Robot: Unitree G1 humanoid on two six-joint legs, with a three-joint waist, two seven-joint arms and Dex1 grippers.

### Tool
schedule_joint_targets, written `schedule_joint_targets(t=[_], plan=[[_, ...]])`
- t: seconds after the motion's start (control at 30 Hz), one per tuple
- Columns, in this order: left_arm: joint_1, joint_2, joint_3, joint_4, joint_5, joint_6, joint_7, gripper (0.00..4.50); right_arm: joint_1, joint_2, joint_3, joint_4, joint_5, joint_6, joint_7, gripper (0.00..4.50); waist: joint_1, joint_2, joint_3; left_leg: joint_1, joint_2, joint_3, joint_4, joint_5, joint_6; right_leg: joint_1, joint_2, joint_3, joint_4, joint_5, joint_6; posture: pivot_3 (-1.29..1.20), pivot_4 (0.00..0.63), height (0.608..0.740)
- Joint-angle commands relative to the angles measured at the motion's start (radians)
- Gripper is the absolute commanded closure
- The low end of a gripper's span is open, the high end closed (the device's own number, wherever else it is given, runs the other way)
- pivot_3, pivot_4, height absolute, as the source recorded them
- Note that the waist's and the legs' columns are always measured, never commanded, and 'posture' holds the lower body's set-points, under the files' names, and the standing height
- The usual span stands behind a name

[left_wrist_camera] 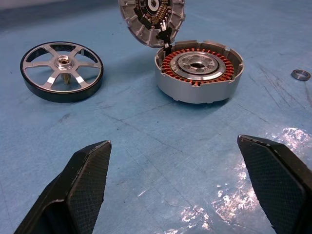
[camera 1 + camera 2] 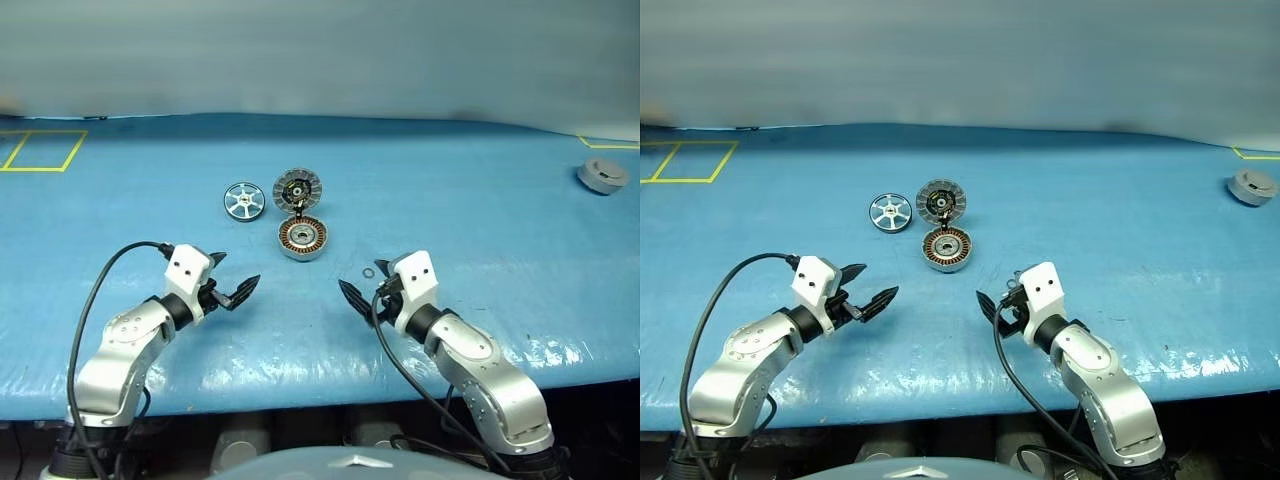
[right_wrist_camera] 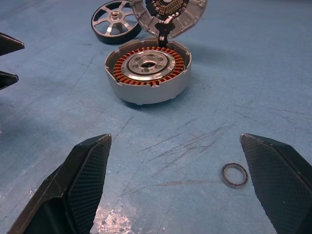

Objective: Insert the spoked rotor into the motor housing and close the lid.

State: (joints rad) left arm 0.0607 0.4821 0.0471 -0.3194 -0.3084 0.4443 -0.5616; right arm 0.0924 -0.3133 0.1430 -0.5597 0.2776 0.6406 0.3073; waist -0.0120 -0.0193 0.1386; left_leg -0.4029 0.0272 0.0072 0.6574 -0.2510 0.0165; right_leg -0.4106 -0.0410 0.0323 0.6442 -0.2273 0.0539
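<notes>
Nothing of the task looks done yet, judging by how the parts lie on the blue table point(image 2: 480, 200). The spoked rotor point(image 2: 244, 199) lies flat by itself, just to the left of the motor housing point(image 2: 302, 238) and apart from it. The housing sits with its ring of copper windings uncovered and its centre free. Its lid point(image 2: 293, 188) stands tipped up on the hinge at the far edge, finned inner face turned toward the robot, so the cup is ready to take the wheel.

Both arms hover on the near side of the parts, touching none of them. The left gripper point(image 2: 232, 281) has its fingers spread wide and carries nothing; it points toward the housing from the left. The right gripper point(image 2: 359, 292) is likewise spread and empty, aimed in from the right. A small metal ring point(image 3: 235, 175) lies loose on the table just beside the right fingers, and a separate grey puck point(image 2: 603, 176) sits far off to the right.

Everything is left: picking up the rotor, most likely with the nearer left gripper, seating it over the windings, then folding the lid down.
</notes>
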Motion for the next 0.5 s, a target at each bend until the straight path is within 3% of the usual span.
schedule_joint_targets(t=[0.03, 0.5], plan=[[-0.004, 0.000, 0.008, -0.011, 0.013, -0.029, 0.007, 0.00, -0.015, 0.003, 0.000, -0.021, 0.000, -0.022, 0.009, 0.03, 0.000, 0.000, 0.000, 0.000, 0.000, 0.000, 0.000, 0.000, 0.000, 0.000, 0.000, 0.000, 0.000, 0.000, 0.000, 0.00, 0.150, 0.740], [-0.001, 0.000, 0.014, -0.005, 0.018, -0.025, 0.014, 0.00, -0.017, 0.002, 0.010, -0.013, -0.012, -0.017, 0.022, 0.03, 0.000, 0.000, 0.000, 0.000, 0.000, 0.000, 0.000, 0.000, 0.000, 0.000, 0.000, 0.000, 0.000, 0.000, 0.000, 0.00, 0.150, 0.740]])
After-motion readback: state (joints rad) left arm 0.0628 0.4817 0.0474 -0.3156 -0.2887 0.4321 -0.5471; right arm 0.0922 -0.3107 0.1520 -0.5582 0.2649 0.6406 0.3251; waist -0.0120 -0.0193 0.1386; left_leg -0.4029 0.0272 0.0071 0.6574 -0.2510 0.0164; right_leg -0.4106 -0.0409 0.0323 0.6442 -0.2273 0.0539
